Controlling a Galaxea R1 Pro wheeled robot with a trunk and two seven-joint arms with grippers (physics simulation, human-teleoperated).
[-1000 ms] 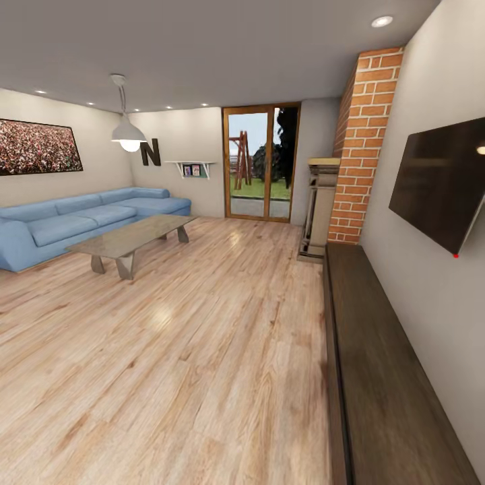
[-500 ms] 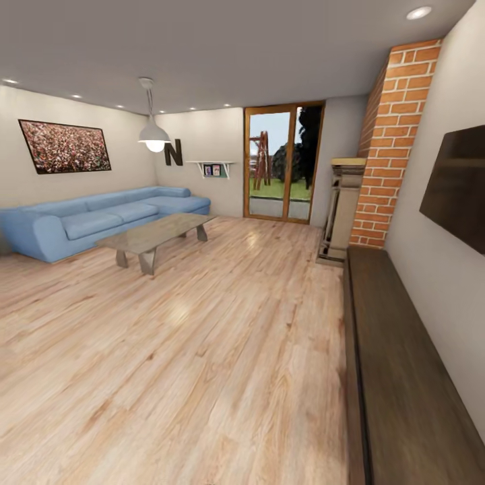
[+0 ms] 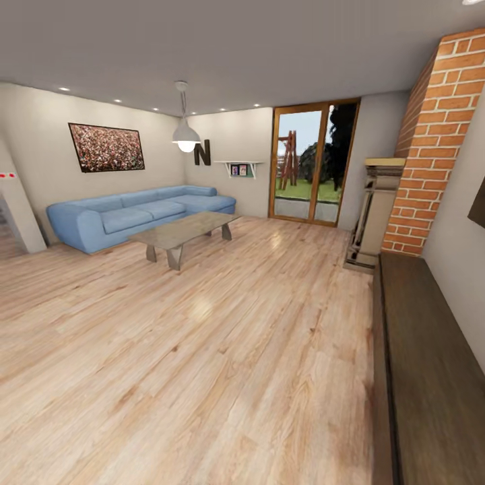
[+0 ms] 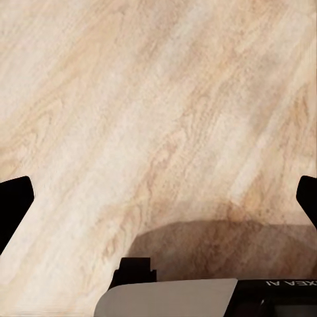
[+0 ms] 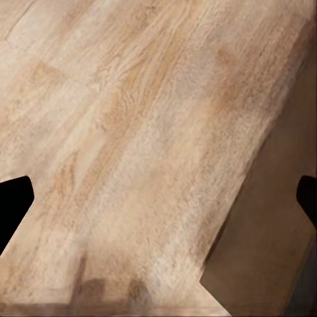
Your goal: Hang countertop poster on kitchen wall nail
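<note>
You are looking across a living room with a pale wooden floor (image 3: 202,350). A blue sofa (image 3: 135,212) runs along the far left wall, with a low coffee table (image 3: 185,232) just in front of it. Above the sofa hangs a wide crowd-photo picture (image 3: 106,147); a white pendant lamp (image 3: 186,138) hangs near a dark letter N (image 3: 202,153) on the back wall. A glass door (image 3: 313,162) opens onto greenery. To your right stand a brick column (image 3: 438,141) and a dark wooden low bench (image 3: 424,350) along the wall.

Your left gripper (image 4: 158,205) has its fingers spread wide, empty, over the floor. Your right gripper (image 5: 158,205) is likewise wide and empty, above the floor beside the bench edge.
</note>
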